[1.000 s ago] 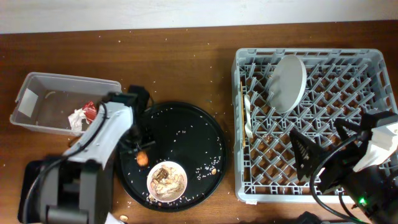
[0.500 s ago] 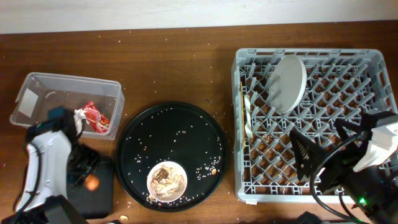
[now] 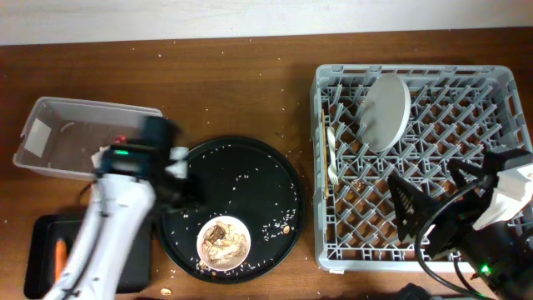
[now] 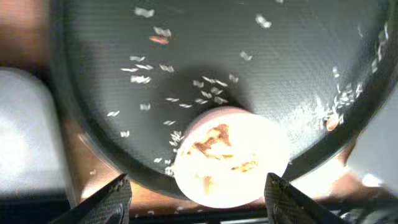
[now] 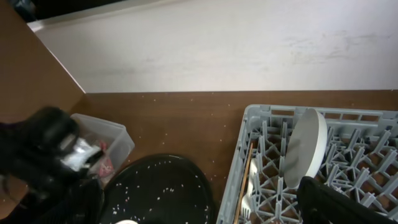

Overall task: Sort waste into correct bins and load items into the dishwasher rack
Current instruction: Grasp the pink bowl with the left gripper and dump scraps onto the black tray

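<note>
Holding, left gripper (image 4: 198, 183): nothing; its fingers (image 4: 112, 194) are spread wide above the small white bowl and do not touch it.
Holding, right gripper (image 3: 410, 208): nothing; only one dark finger (image 5: 336, 202) shows in its wrist view, over the rack.
Writing: a white label (image 3: 35, 138) sits on the short end of the clear tub (image 3: 62, 108); no text can be read.
Small white bowl (image 3: 223, 242): round, with brownish scraps inside, upright on the near part of the round black tray (image 3: 266, 179), which is strewn with pale crumbs (image 4: 211, 87).
Carrot stick (image 3: 60, 254): orange, lying in the shallow black tray (image 3: 37, 229) at the near left.
Wrappers (image 5: 102, 165): red and white, crumpled, in the clear tub.
Plate (image 3: 385, 111): pale grey-green, on edge among the pegs at the far side of the dishwasher rack (image 3: 500, 73).
Fork (image 3: 332, 158) and chopstick (image 3: 324, 137): side by side along the rack's left wall.
</note>
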Robot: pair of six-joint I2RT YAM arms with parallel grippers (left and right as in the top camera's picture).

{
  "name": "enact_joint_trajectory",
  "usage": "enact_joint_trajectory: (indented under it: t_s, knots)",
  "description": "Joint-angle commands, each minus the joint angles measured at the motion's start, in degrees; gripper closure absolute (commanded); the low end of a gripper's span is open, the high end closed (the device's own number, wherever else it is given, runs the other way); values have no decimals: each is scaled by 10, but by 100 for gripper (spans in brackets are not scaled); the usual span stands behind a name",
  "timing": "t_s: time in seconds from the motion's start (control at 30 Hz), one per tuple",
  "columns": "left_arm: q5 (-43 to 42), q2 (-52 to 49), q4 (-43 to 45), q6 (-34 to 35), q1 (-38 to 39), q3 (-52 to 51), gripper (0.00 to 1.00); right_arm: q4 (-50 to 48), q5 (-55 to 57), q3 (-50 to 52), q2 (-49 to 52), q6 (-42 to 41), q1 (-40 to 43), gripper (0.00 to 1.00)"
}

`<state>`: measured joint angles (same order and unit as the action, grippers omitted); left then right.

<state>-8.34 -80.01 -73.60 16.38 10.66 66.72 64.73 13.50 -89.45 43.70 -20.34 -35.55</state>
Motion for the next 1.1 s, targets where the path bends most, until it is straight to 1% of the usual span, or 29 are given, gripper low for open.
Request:
enact_joint_trajectory:
  t_s: [0.0, 0.07, 0.1, 0.13, 0.23, 0.33, 0.37, 0.4, 0.43, 0.5, 0.53, 0.57, 0.63, 0.67, 0.7, 0.8, 0.83, 0.87, 0.9, 1.0, 1.03, 1.07]
  knots:
    - [62, 0, 42, 45, 168, -58, 33, -1, 7, 0, -1, 6, 3, 1]
    - [63, 0, 84, 64, 253, -97, 36, -1, 7, 0, -1, 6, 3, 1]
    - [62, -2, 109, 80, 296, -120, 39, -1, 7, 0, -1, 6, 3, 1]
    - [63, -2, 127, 80, 323, -135, 41, -1, 7, 0, -1, 6, 3, 1]
    - [63, -12, 177, 81, 375, -176, 41, -1, 7, 0, -1, 6, 3, 1]
    - [63, -49, 200, 83, 381, -196, 42, -1, 7, 0, -1, 6, 3, 1]
    - [63, -73, 213, 82, 381, -199, 48, -1, 7, 0, -1, 6, 3, 1]
    - [63, -99, 229, 82, 381, -199, 65, -1, 7, 0, -1, 6, 3, 1]
    - [62, -111, 233, 83, 381, -197, 76, -1, 7, 0, -1, 6, 3, 1]
    - [62, -111, 228, 83, 381, -187, 88, -1, 7, 0, -1, 6, 3, 1]
    - [62, -111, 221, 83, 381, -175, 97, -1, 7, 0, -1, 6, 3, 1]
    - [63, -111, 212, 83, 381, -162, 100, -1, 7, 0, -1, 6, 3, 1]
    - [101, -110, 143, 102, 371, -103, 100, -1, 7, 0, -1, 6, 3, 1]
    - [123, -108, 104, 107, 353, -74, 100, -1, 7, 0, -1, 6, 3, 1]
    - [129, -103, 78, 106, 330, -55, 100, -1, 7, 0, -1, 6, 3, 1]
    - [117, -68, 39, 106, 233, -36, 100, -1, 7, 0, -1, 6, 3, 1]
    - [92, -50, 37, 97, 181, -37, 100, -1, 7, 0, -1, 6, 3, 1]
    - [32, -28, 43, 66, 109, -37, 100, -1, 7, 0, -1, 6, 3, 1]
    - [-47, -11, 56, 12, 38, -37, 100, -1, 7, 0, -1, 6, 3, 1]
    - [-175, 4, 55, -96, -138, -37, 100, -1, 7, 0, -1, 6, 3, 2]
    - [-249, 4, 53, -148, -214, -43, 100, -1, 7, 0, -1, 6, 3, 1]
    - [-294, 4, 53, -180, -265, -51, 100, -1, 7, 0, -1, 6, 3, 1]
